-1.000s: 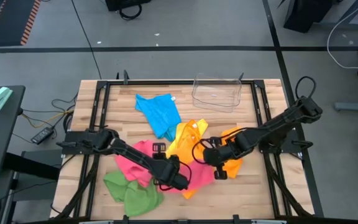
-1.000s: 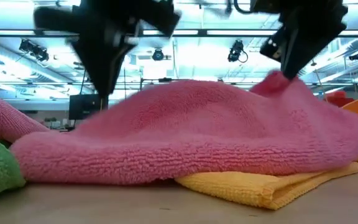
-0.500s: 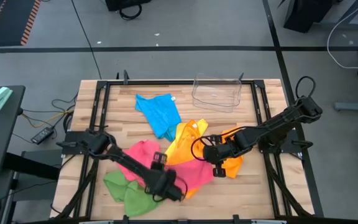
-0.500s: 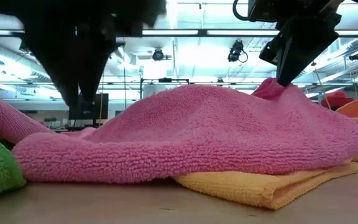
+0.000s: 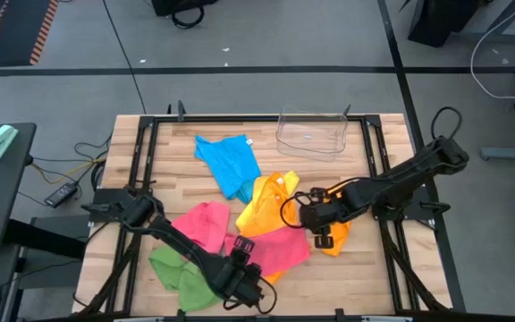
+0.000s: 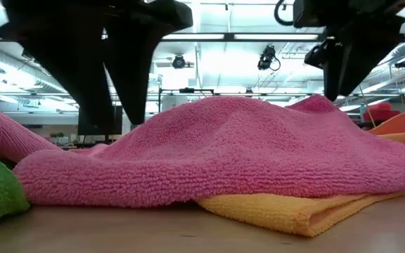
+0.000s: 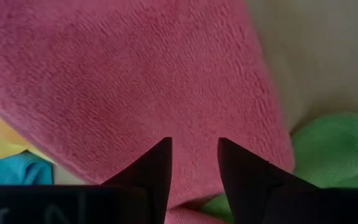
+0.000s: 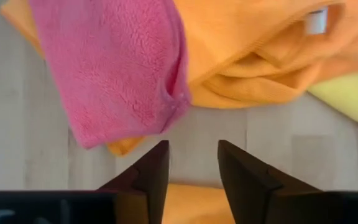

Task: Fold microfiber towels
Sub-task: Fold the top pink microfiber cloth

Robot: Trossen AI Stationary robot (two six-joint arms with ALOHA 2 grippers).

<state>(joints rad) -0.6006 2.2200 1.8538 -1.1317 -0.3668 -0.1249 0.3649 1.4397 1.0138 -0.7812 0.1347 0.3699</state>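
A pink towel [image 5: 259, 250] lies crumpled in the middle of the table, its right part resting on a yellow-orange towel [image 6: 301, 211]. Around it are a green towel [image 5: 181, 275], a blue one [image 5: 229, 163], a yellow one [image 5: 271, 199] and an orange one [image 5: 336, 234]. My left gripper [image 5: 247, 288] points down over the pink towel's near part [image 7: 135, 81], open, with nothing between its fingers. My right gripper [image 5: 320, 234] stands open above the bare table beside the pink towel's right corner [image 8: 173, 99].
A clear plastic bin [image 5: 311, 132] stands at the table's far edge. Black frame rails [image 5: 378, 156] run along the table's sides. Bare wood [image 5: 365, 282] shows at the near right corner.
My right gripper has let go of the pink towel's right corner and moved slightly toward the table's far edge. The raised peak of the towel has sunk back onto the heap. My left gripper has moved toward the table's near edge, rolling and tipping further down.
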